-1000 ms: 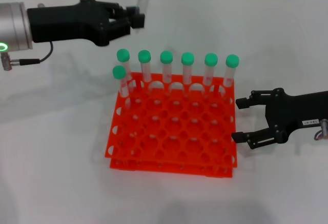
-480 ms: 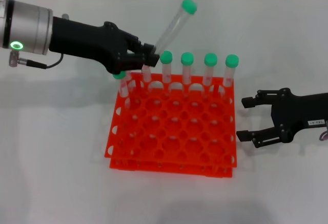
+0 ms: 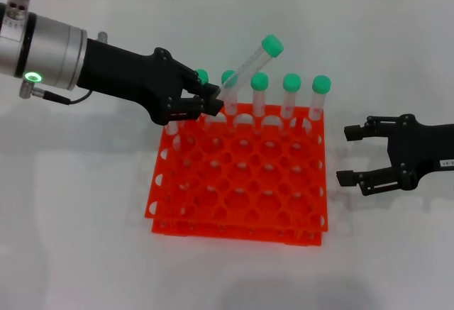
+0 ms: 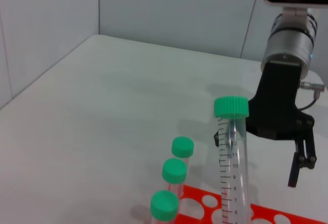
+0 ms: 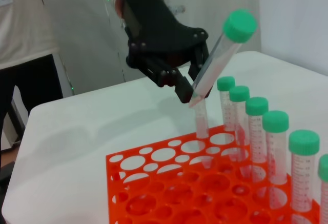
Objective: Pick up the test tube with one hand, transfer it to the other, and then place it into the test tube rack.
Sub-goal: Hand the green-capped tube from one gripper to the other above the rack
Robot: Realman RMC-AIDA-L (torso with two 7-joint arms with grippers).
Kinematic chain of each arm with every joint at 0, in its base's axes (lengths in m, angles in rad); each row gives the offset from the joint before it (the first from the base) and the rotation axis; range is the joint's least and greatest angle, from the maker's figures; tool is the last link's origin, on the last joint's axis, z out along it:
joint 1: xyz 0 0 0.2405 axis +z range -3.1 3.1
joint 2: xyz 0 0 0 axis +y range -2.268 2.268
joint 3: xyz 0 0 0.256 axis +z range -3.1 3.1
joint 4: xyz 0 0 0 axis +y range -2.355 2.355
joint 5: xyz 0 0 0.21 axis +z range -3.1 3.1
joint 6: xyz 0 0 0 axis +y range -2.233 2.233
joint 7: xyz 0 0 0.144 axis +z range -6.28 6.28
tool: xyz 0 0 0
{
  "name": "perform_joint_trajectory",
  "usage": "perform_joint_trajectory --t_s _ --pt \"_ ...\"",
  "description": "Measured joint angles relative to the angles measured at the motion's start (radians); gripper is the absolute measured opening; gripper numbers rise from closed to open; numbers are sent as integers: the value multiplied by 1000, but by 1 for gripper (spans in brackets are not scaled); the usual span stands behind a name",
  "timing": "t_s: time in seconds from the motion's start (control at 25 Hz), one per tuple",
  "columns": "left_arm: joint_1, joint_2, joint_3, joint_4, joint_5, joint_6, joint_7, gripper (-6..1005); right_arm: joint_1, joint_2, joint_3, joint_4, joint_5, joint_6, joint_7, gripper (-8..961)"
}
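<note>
My left gripper (image 3: 211,102), black and unlabelled, is shut on the lower end of the test tube (image 3: 245,65). It holds the tube above the back left of the orange test tube rack (image 3: 241,182), tilted with its green cap (image 3: 272,45) toward the right. In the right wrist view the left gripper (image 5: 187,88) grips the slanted tube (image 5: 215,60) over the rack (image 5: 154,193). The left wrist view shows the tube (image 4: 233,167) close up. My right gripper (image 3: 345,155) is open and empty, just right of the rack; it also shows in the left wrist view (image 4: 301,170).
Several other green-capped tubes (image 3: 291,93) stand in the rack's back row, close under the held tube; they also show in the right wrist view (image 5: 277,142). One more stands at the left end of the second row; the rack's other holes are empty. A white table (image 3: 85,239) surrounds it. A person (image 5: 20,55) stands beyond the table.
My left gripper has come down and to the right over the rack's back row, tilting the tube further to the right. My right gripper has drifted slightly right, still open.
</note>
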Motion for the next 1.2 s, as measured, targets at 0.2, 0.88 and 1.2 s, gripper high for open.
perform_joint_trajectory --t_s 0.2,0.88,1.2 --pt "15 -19 -4 12 -6 3 47 192 -1 -3 15 0 0 -5 2 869" --pt "49 -53 -6 30 -23 4 136 192 1 -16 220 36 41 -146 36 870" --pt "40 -62 -2 35 -22 -3 137 192 10 18 217 193 179 -90 -79 870"
